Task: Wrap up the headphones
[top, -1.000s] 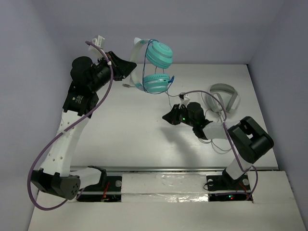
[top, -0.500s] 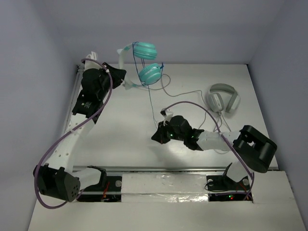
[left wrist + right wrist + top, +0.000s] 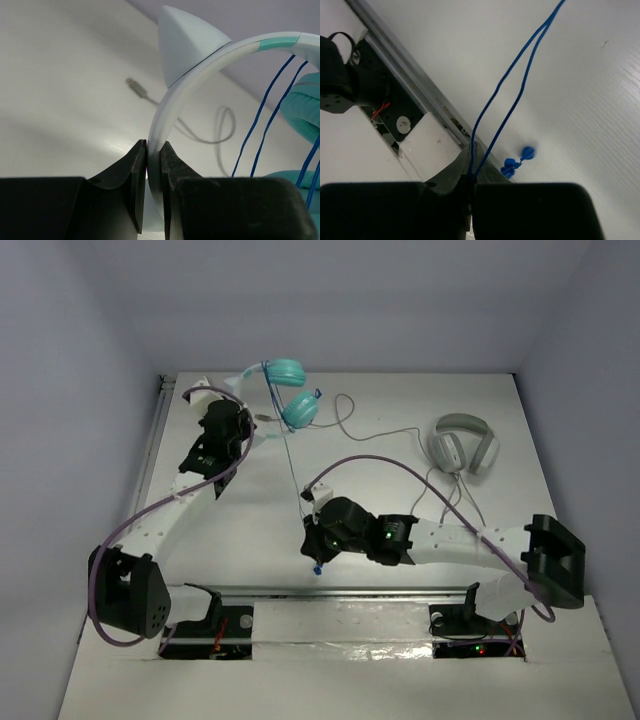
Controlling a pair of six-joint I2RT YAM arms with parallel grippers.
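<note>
Left jaws are clamped shut on the white headband [image 3: 172, 107], headphones [image 3: 298, 410] at the worktop's [image 3: 250, 510] far left, cups pointing right. Right jaws pinch the blue cable [image 3: 522, 90], stretched toward the near edge.

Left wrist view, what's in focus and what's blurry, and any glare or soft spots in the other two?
Left wrist: left tool and headband sharp, the plug on the table behind soft, a bright glare patch beside the fingers. Right wrist: cable sharp, right tool a dark blur up close. Top: even light, sheen on the near-edge strip.
</note>
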